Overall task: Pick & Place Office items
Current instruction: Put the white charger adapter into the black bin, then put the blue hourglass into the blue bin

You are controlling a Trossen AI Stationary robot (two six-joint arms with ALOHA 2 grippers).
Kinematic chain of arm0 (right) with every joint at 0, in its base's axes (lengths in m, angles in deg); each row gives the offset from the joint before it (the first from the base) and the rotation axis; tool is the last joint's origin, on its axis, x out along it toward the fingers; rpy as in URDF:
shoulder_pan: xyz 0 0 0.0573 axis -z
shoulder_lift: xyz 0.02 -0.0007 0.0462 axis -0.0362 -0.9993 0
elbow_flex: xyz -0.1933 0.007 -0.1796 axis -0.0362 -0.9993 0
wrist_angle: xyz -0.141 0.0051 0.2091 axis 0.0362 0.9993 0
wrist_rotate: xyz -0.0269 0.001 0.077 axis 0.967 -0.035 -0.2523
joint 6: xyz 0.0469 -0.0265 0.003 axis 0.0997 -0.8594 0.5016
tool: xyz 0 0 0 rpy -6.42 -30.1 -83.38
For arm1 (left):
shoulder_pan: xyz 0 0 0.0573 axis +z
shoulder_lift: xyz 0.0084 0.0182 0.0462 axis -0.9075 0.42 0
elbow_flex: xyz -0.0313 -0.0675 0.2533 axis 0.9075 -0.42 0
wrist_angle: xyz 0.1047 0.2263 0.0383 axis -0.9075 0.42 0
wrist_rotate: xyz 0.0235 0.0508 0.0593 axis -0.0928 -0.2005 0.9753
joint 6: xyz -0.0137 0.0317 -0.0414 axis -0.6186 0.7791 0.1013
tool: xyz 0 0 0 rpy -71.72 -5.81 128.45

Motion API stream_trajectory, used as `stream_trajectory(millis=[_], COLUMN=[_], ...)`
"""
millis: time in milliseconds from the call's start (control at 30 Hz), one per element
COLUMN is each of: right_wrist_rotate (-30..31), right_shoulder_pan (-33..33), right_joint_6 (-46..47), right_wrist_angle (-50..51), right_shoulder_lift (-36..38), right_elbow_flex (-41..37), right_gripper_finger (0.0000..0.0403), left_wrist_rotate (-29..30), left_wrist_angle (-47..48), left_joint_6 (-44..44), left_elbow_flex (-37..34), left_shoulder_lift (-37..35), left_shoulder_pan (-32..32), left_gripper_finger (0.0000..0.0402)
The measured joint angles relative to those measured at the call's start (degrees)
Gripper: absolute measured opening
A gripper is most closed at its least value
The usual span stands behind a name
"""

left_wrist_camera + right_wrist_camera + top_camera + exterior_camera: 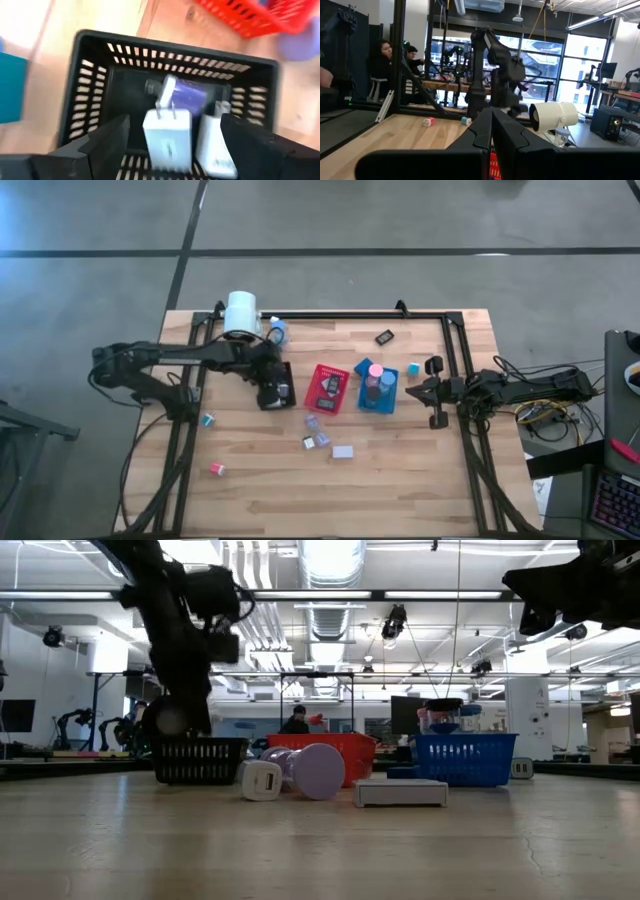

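The fingers point(107, 145) of the left gripper point(172, 150) are spread above the black basket point(90, 100), where 2 white plug adapters point(167, 137) are seen, prongs pointing toward a purple-labelled piece point(187, 97).

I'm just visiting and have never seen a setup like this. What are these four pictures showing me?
Two robot arms work at a wooden table. One picture looks down from above, one looks level across the tabletop, and two come from cameras on the arms' wrists. The left gripper hangs open over a black basket that holds white plug adapters; it grips nothing. The right gripper waits shut at the table's right edge, empty. A red basket, a blue basket and small loose office items lie on the table, with a white cylinder at the back.
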Motion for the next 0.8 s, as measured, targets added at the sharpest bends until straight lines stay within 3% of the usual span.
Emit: stream_trajectory(millis=[200, 400, 600, 800], right_wrist_rotate=[0.00, 0.00, 0.00, 0.02], right_shoulder_pan=[-0.02, 0.00, 0.00, -0.01], right_joint_6=[0.00, 0.00, 0.00, -0.24], right_wrist_angle=[-0.01, -0.01, -0.01, -0.03], right_shoulder_lift=[0.00, 0.00, 0.00, 0.00], right_elbow_flex=[0.00, 0.00, 0.00, 0.00], right_gripper_finger=[0.0008, 0.0008, 0.0008, 0.0008], left_wrist_rotate=[-1.56, -6.52, -6.46, -6.07], left_wrist_angle=[1.99, -10.25, -19.65, -22.04], left_joint_6=[2.92, 7.80, 8.02, 5.43], left_elbow_flex=[1.19, -3.74, -13.03, -20.53], left_shoulder_lift=[-13.08, -31.64, -47.35, -54.35], left_shoulder_pan=[-0.18, -0.27, -0.15, -0.04], left_gripper_finger=[0.0309, 0.0264, 0.0162, 0.0023])
